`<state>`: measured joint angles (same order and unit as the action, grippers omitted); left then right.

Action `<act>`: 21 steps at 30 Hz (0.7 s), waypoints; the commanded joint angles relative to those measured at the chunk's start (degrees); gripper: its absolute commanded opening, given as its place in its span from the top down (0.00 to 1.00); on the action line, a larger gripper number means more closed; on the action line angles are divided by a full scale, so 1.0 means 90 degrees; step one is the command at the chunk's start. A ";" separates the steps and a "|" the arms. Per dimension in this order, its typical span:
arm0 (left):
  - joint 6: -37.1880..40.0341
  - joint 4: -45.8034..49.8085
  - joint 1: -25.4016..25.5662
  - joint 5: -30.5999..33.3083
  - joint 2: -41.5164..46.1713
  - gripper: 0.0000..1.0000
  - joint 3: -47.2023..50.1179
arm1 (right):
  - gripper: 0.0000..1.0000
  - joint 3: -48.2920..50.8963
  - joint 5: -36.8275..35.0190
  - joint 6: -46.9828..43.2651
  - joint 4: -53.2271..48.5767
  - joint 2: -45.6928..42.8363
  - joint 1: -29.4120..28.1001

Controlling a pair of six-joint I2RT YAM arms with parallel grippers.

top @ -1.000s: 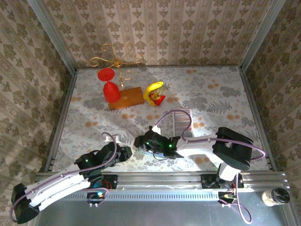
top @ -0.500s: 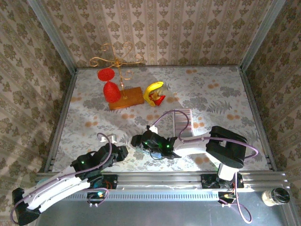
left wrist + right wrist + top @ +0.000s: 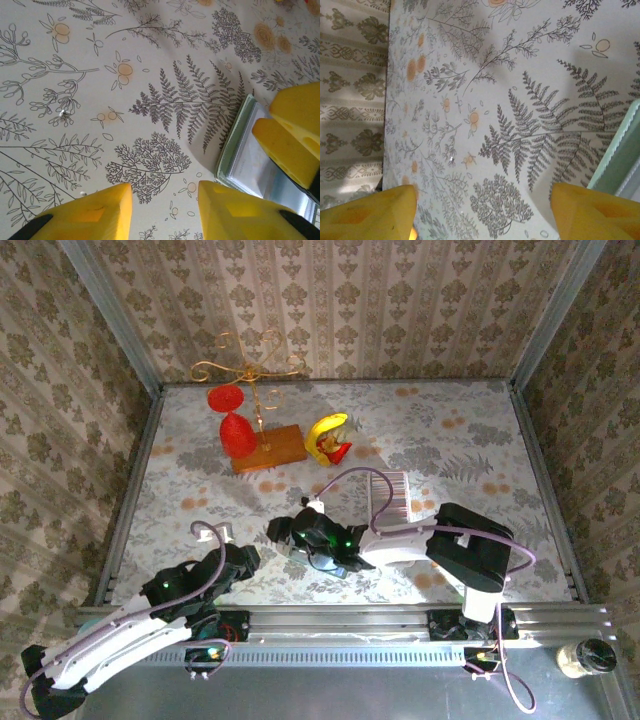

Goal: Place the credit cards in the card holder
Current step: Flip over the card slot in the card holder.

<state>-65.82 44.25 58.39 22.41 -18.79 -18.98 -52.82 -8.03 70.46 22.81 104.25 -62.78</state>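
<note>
The card holder (image 3: 243,162), a pale sage-green wallet, lies open on the floral table in the left wrist view, showing clear sleeves. A yellow fingertip (image 3: 287,152) of my right gripper hovers above it. Its green edge (image 3: 620,157) also appears at the right in the right wrist view, beside my right gripper (image 3: 482,215), which is open over bare cloth. My right gripper (image 3: 283,535) reaches left across the table's front. My left gripper (image 3: 250,555) (image 3: 165,210) sits just left of the holder, open and empty. The credit cards (image 3: 391,496) form a ribbed silvery strip behind the right arm.
A gold jewellery stand with red pieces on a wooden base (image 3: 268,447) and a yellow-and-red toy (image 3: 328,437) stand at the back. Wallpapered walls (image 3: 90,360) close in three sides. A metal rail (image 3: 340,620) runs along the near edge.
My right gripper has slid left across the table. My left arm has moved a little to the left.
</note>
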 commanded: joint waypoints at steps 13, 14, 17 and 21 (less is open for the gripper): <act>0.1524 -0.0665 -0.0941 -0.0553 -0.1268 0.46 -0.0626 | 0.30 -0.0185 -0.0982 -0.0312 -0.3402 -0.1386 -0.0067; 0.1695 -0.0963 -0.1214 -0.0899 -0.1441 0.45 -0.0602 | 0.32 -0.0180 -0.1076 -0.0226 -0.3913 -0.1524 -0.0109; 0.2061 -0.1870 -0.2130 -0.2101 -0.1986 0.44 -0.0491 | 0.37 0.0016 -0.1271 0.0181 -0.4688 -0.1825 -0.0230; 0.2482 -0.2572 -0.2878 -0.3089 -0.2701 0.43 -0.0575 | 0.36 0.0445 -0.1268 0.0539 -0.4698 -0.1955 -0.0224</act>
<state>-49.08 28.10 35.27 4.54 -40.27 -23.03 -51.44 -15.97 71.42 -11.31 86.61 -64.75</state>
